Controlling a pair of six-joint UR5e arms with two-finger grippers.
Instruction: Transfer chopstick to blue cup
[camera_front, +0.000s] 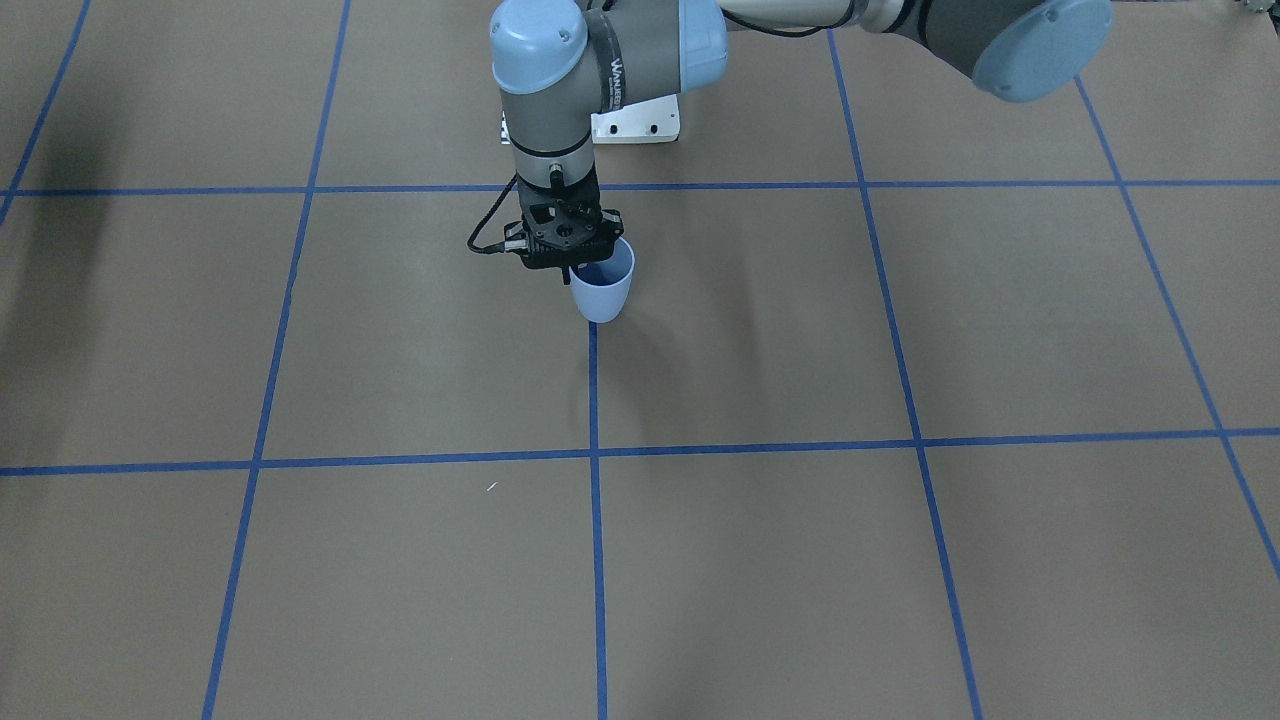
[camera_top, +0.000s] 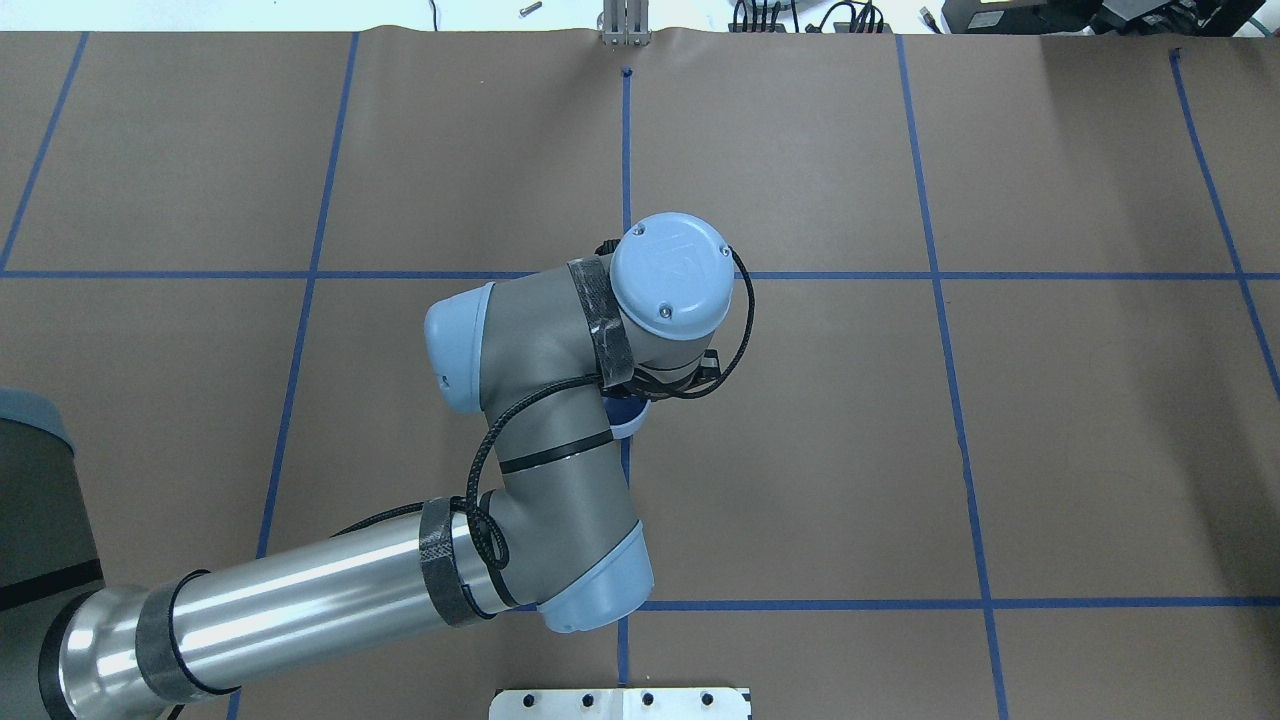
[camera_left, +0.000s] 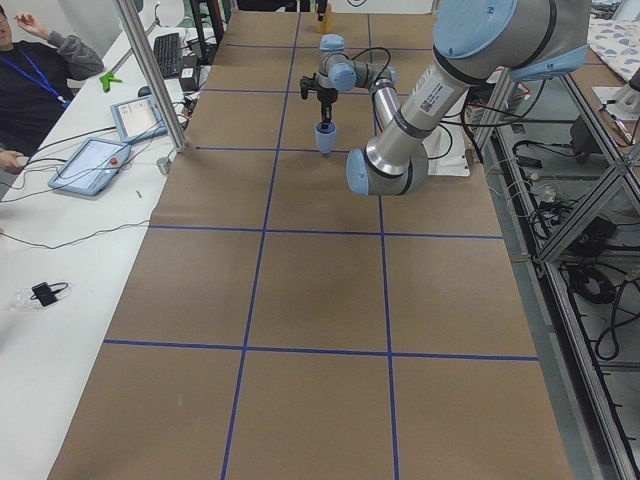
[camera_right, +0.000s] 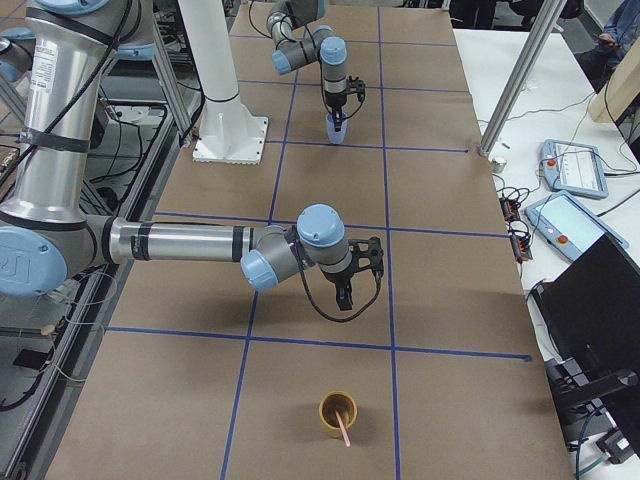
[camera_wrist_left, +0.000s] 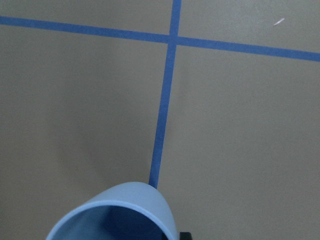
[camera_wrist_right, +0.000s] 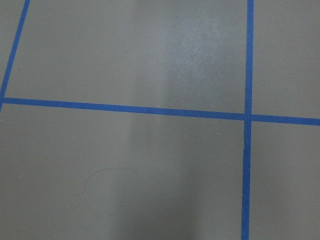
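Chopstick leans in a brown cup, well apart from the blue cup.
left gripper is clamped on the blue cup's rim; right gripper hangs well away from it, can't tell if open or closed.

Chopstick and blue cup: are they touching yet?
Apart. The exterior right view shows the chopstick standing in a brown cup at the near end, with the blue cup far off.

Left arm: grey joints, pale blue round caps with small screws, a polished silver tube, black tape bands, a braided black cable, white lettering on the wrist. Left gripper is black. Right arm has the same colours.
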